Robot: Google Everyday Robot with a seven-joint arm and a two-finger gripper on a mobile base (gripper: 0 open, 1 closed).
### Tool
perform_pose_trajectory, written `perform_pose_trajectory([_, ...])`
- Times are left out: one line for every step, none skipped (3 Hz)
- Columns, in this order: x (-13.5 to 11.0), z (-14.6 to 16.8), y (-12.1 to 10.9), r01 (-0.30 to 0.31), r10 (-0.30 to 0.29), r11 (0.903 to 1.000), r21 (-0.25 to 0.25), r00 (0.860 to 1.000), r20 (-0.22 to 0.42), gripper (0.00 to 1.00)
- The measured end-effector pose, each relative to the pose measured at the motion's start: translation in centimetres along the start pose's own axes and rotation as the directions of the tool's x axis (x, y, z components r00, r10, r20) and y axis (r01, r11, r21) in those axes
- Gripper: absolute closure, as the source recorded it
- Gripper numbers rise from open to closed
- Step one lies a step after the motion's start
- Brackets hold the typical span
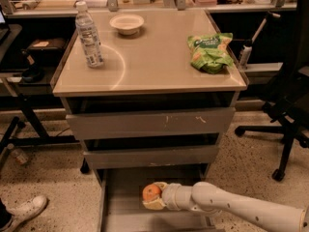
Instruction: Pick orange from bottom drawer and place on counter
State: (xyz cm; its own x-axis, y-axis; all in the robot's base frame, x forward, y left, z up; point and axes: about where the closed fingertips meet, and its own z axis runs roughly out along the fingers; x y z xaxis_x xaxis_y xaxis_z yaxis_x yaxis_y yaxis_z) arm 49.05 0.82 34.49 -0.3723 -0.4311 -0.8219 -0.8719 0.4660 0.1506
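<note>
The orange [151,192] is small and round, held in my gripper [154,198] just above the grey floor of the open bottom drawer [126,215]. My white arm reaches in from the lower right, and the gripper is shut on the orange from its right side. The counter [154,64] is the glossy beige top of the cabinet, well above the gripper.
On the counter stand a water bottle [89,35] at the left, a white bowl [127,23] at the back and a green chip bag [210,51] at the right. The two upper drawers [150,124] overhang the bottom one. A black office chair [289,115] stands at the right.
</note>
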Motion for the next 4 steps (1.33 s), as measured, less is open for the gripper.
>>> perform_pose_trajectory([-1.6,-1.7,1.0,0.003,-0.003,1.0,-0.002,1.0,-0.008,1.0])
perform_pose_trajectory([-4.4,-4.9,2.3,0.006,-0.006,0.9996,0.029,1.0,-0.007,1.0])
perform_pose_trajectory([-8.3,-8.9,3.7,0.065,-0.064,0.9944,0.083,0.998,-0.018,1.0])
perform_pose_trajectory([-8.3,-8.9,3.7,0.065,-0.064,0.9944,0.083,0.998,-0.018,1.0])
